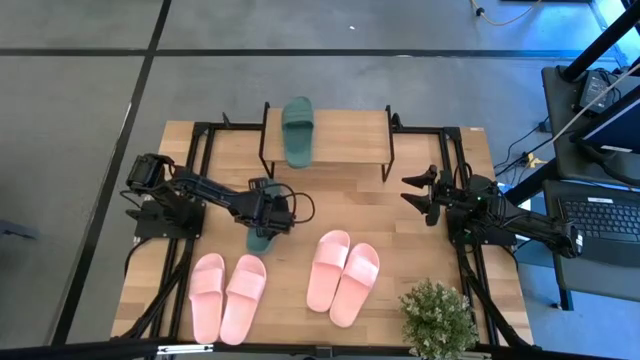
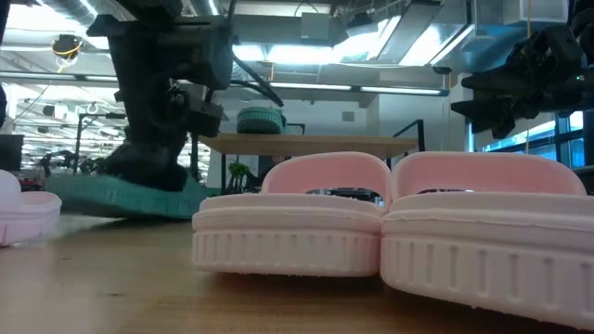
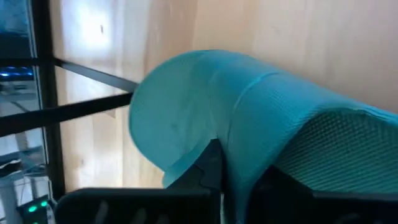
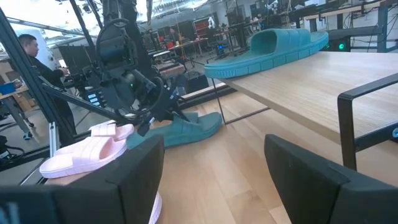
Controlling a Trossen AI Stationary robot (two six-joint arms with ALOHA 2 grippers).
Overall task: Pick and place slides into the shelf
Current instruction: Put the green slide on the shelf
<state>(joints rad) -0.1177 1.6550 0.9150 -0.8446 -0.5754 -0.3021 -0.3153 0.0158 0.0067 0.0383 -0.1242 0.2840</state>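
Two pink pairs (image 1: 342,277) lying along near table edge, 6 o'clock, bare wood beyond. Left gripper (image 1: 262,222) clamping second green slide (image 1: 259,240) at centre-left. Right gripper (image 1: 415,195) hovering at 3 o'clock, fingers spread, holding nothing. Shelf (image 1: 345,135) at 12 o'clock carrying one green slide (image 1: 297,130), right half bare. No readable writing

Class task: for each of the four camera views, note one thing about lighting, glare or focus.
High view: even light, blue cast at the right edge. Low view: pink slides near, bright ceiling lights behind. Left wrist view: green slide fills the frame, glare on the wood. Right wrist view: near fingers soft.
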